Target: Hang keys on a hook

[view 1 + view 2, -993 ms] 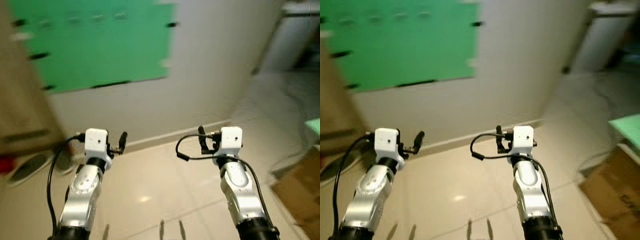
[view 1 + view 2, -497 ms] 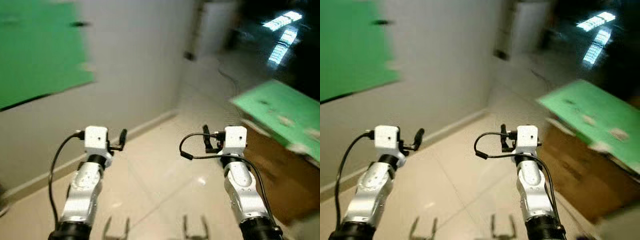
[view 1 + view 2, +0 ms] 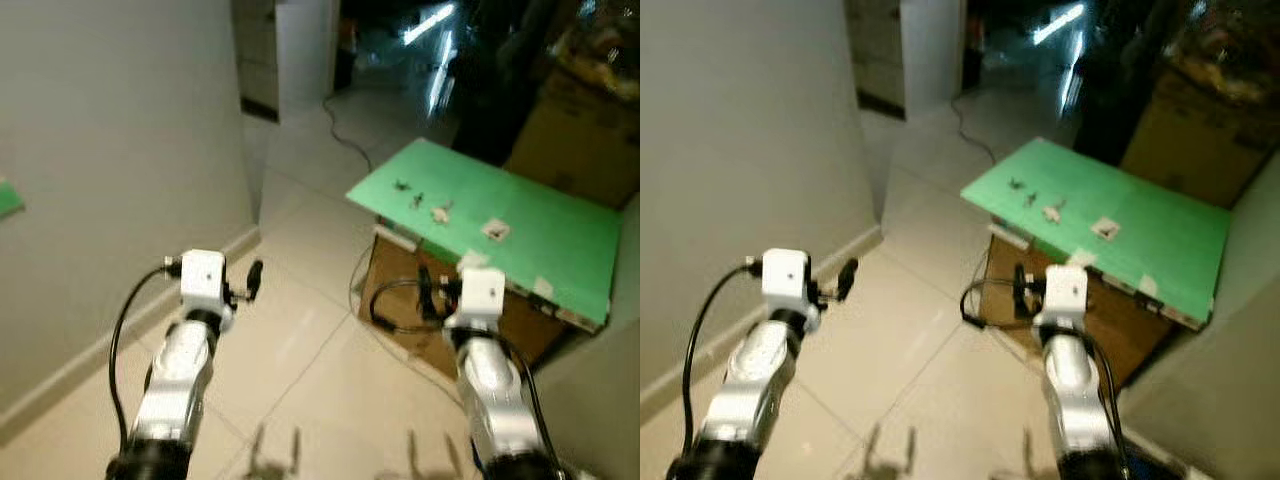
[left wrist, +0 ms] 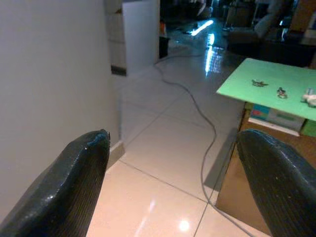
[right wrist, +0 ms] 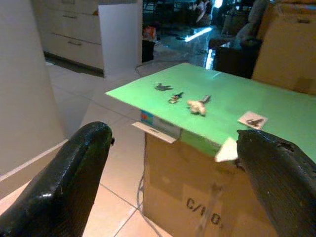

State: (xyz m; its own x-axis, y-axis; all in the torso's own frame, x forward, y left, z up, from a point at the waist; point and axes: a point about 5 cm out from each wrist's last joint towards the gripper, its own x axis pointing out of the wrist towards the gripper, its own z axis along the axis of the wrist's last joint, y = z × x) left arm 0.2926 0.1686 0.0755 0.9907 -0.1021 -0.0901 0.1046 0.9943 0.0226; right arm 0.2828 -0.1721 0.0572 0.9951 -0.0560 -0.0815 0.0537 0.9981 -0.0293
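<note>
Right wrist view: the right hand (image 5: 173, 163) is spread wide and empty, and ahead of it a green table (image 5: 276, 111) on a cardboard box (image 5: 197, 197) carries several small keys (image 5: 175, 97). The left hand (image 4: 173, 173) is likewise released, facing a grey wall (image 4: 49, 74) and a floor cable (image 4: 207, 133).

A green board (image 5: 237, 101) lies flat on top of a brown cardboard box (image 5: 197, 197), which stands on the pale tiled floor (image 3: 300, 340) to the right. On the board, toward its far left part, lie two small sets of keys (image 5: 168, 92), a whitish keyring lump (image 5: 197, 105) and a white card (image 5: 253, 120), all apart.
</note>
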